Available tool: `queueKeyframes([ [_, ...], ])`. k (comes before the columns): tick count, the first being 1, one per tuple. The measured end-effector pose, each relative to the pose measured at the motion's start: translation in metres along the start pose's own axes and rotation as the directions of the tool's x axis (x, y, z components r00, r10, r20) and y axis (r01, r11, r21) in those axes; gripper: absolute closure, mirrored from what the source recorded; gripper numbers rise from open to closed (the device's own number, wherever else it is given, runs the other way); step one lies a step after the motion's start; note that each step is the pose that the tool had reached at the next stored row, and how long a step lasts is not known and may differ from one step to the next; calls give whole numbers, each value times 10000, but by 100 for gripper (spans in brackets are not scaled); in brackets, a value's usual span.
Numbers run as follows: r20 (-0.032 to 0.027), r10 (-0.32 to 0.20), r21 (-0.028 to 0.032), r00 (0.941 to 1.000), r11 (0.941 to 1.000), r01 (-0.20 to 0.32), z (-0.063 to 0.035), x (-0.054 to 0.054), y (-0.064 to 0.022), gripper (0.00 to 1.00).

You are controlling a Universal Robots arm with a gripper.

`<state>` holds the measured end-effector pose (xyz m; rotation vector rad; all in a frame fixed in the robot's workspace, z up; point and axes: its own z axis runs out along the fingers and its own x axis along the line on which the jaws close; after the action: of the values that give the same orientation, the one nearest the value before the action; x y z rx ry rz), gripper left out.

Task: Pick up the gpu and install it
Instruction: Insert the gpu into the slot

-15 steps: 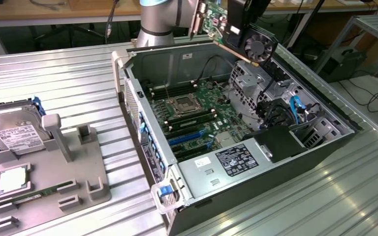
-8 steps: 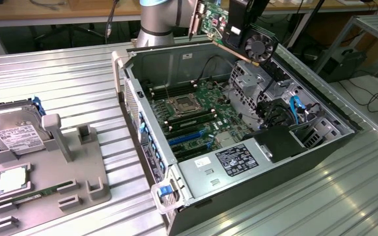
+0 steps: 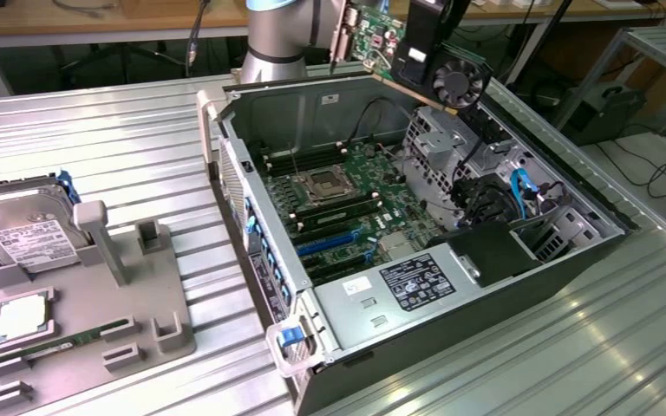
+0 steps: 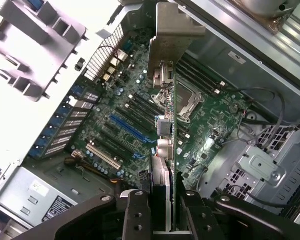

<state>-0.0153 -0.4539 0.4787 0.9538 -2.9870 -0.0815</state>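
The gpu hangs above the far rim of the open computer case, with its round black fan and green board showing. My gripper is shut on it from above. In the wrist view the gpu is seen edge-on, its pale metal end bracket pointing away. It runs between my gripper fingers, clear of the board. Beneath it lies the motherboard with its blue expansion slots and the processor socket.
A grey parts holder at the exterior view's left carries a silver hard drive, a processor and a green memory stick. Inside the case sit a power supply, a drive cage and loose cables.
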Motion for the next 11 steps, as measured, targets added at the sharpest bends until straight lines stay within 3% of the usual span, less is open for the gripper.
queueKeyframes([
  [7, -27, -531, -7, 9986, 9986, 531, 0, 2, -3, 72],
  [11, -50, -1006, -15, 9949, 9949, 1006, 0, 3, -4, 72],
])
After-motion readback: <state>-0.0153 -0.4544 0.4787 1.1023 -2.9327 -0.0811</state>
